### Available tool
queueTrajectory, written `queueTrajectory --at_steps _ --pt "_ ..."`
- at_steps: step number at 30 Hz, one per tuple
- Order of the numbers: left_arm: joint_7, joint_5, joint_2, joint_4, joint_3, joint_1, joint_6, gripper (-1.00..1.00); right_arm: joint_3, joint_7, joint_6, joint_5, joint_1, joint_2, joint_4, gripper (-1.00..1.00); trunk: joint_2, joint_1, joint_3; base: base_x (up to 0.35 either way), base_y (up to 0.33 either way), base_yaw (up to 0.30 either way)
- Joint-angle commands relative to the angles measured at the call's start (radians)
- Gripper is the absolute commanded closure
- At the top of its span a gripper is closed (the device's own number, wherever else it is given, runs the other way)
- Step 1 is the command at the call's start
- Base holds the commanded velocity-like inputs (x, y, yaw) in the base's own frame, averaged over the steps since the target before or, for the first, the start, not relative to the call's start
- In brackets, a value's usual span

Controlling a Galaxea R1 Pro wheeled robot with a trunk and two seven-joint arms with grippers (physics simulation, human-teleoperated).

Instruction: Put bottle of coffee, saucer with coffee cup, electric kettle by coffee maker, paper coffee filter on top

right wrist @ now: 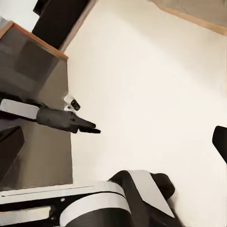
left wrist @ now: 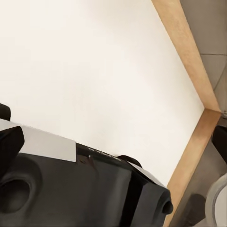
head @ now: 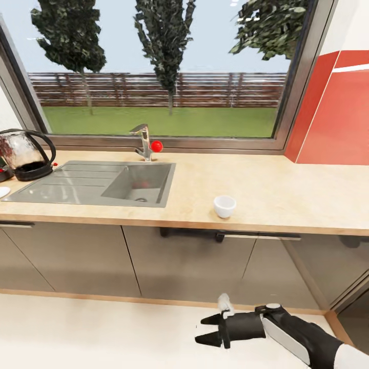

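Coffee station barely begun: cup alone, kettle far off.
Head view: coffee cup (head: 224, 206) sits empty on the surface (head: 287, 195) right of the sink (head: 97, 183), without saucer; electric kettle (head: 25, 154) stands left of it; right gripper (head: 209, 329) hangs open, holding nothing. Wrist views: pale floor (left wrist: 94, 71); the left gripper's state I cannot tell.

Bright, even daylight throughout; source reads as the window (head: 164, 72) across the upper frame of the head view. Countertop (head: 287, 189) evenly lit, no glare. Soft small shadow under the coffee cup (head: 224, 206); sink basin (head: 138, 184) shaded darker at centre. Cabinet fronts (head: 195, 266) carry faint reflections (lower right especially). Rendering slightly soft, edges mildly jagged. Wrist views: pale floor near washed out, dark robot body parts close and large, little detail.
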Motion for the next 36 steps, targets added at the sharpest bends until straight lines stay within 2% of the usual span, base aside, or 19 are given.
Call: queueTrajectory --at_steps 1,4,5,6,7,8,9,12,13,14,16,21,22,23,26,28,30,31,36 --pt "0.000 -0.001 0.000 0.000 0.007 0.000 0.011 -1.00 -0.055 -0.031 0.065 -0.010 -0.010 -0.020 -0.089 -1.00 0.000 0.000 -0.001 0.000 0.000 0.000" --pt "0.003 -0.001 0.000 0.000 0.007 0.000 0.010 -1.00 -0.147 -0.048 0.143 -0.010 -0.014 -0.030 -0.156 -1.00 0.000 0.000 -0.001 0.000 0.000 0.000" --pt "0.004 -0.001 0.000 0.000 0.007 0.000 0.010 -1.00 -0.215 -0.054 0.205 -0.010 -0.016 -0.034 -0.194 -1.00 0.000 0.000 -0.001 0.000 0.000 0.000" --pt "0.005 -0.001 0.000 0.000 0.006 0.000 0.011 -1.00 -0.306 -0.062 0.290 0.010 -0.018 -0.037 -0.247 -1.00 0.000 0.000 -0.001 0.000 0.000 0.000" --pt "0.006 -0.001 0.000 0.000 0.007 0.000 0.011 -1.00 -0.333 -0.064 0.316 0.025 -0.019 -0.038 -0.264 -1.00 0.000 0.000 -0.001 0.000 0.000 0.000" --pt "0.006 -0.001 0.000 0.000 0.006 0.000 0.011 -1.00 -0.359 -0.065 0.341 0.045 -0.020 -0.038 -0.281 -1.00 0.000 0.000 -0.001 0.000 0.000 0.000" --pt "0.006 -0.001 0.000 0.000 0.006 0.000 0.011 -1.00 -0.411 -0.067 0.395 0.095 -0.028 -0.039 -0.314 -1.00 0.000 0.000 -0.001 0.000 0.000 0.000" --pt "0.006 -0.001 0.000 0.000 0.006 0.000 0.010 -1.00 -0.494 -0.069 0.488 0.173 -0.049 -0.039 -0.357 -1.00 0.000 0.000 -0.001 0.000 0.000 0.000" --pt "0.007 -0.001 0.000 0.000 0.006 0.000 0.010 -1.00 -0.548 -0.070 0.560 0.215 -0.070 -0.038 -0.381 -1.00 0.000 0.000 -0.001 0.000 0.000 0.000" --pt "0.007 -0.001 0.000 0.000 0.006 0.000 0.010 -1.00 -0.570 -0.070 0.591 0.230 -0.081 -0.038 -0.389 -1.00 0.000 0.000 -0.001 0.000 0.000 0.000" --pt "0.008 -0.001 0.000 0.000 0.007 0.000 0.010 -1.00 -0.637 -0.070 0.683 0.273 -0.146 -0.040 -0.411 -1.00 0.000 0.000 -0.001 0.000 0.000 0.000" --pt "0.008 -0.001 0.000 0.000 0.007 0.000 0.009 -1.00 -0.664 -0.068 0.720 0.307 -0.230 -0.044 -0.420 -1.00 0.000 0.000 -0.001 0.000 0.000 0.000" --pt "0.008 -0.001 0.000 0.000 0.007 0.000 0.009 -1.00 -0.668 -0.069 0.727 0.316 -0.295 -0.061 -0.421 -1.00 0.000 0.000 -0.001 0.000 0.000 0.000" --pt "0.008 -0.001 0.000 0.000 0.007 0.000 0.009 -1.00 -0.669 -0.069 0.730 0.318 -0.334 -0.078 -0.420 -1.00 0.000 0.000 -0.001 0.000 0.000 0.000" --pt "0.008 -0.001 0.000 0.000 0.006 0.000 0.009 -1.00 -0.670 -0.069 0.731 0.319 -0.379 -0.097 -0.417 -1.00 0.000 0.000 -0.001 0.000 0.000 0.000" --pt "0.008 -0.001 0.000 0.000 0.006 0.000 0.009 -1.00 -0.670 -0.070 0.734 0.318 -0.474 -0.139 -0.392 -1.00 0.000 0.000 -0.001 0.000 0.000 0.000" --pt "0.008 -0.001 0.000 0.000 0.006 0.000 0.009 -1.00 -0.670 -0.070 0.734 0.319 -0.520 -0.154 -0.366 -1.00 0.000 0.000 -0.001 0.000 0.000 0.000" --pt "0.008 -0.001 0.000 0.000 0.006 0.000 0.009 -1.00 -0.670 -0.070 0.734 0.320 -0.563 -0.164 -0.337 -1.00 0.000 0.000 -0.001 0.000 0.000 0.000" --pt "0.008 -0.001 0.000 0.000 0.007 0.000 0.009 -1.00 -0.666 -0.072 0.735 0.326 -0.684 -0.176 -0.236 -1.00 0.000 0.000 -0.001 0.000 0.000 0.000"
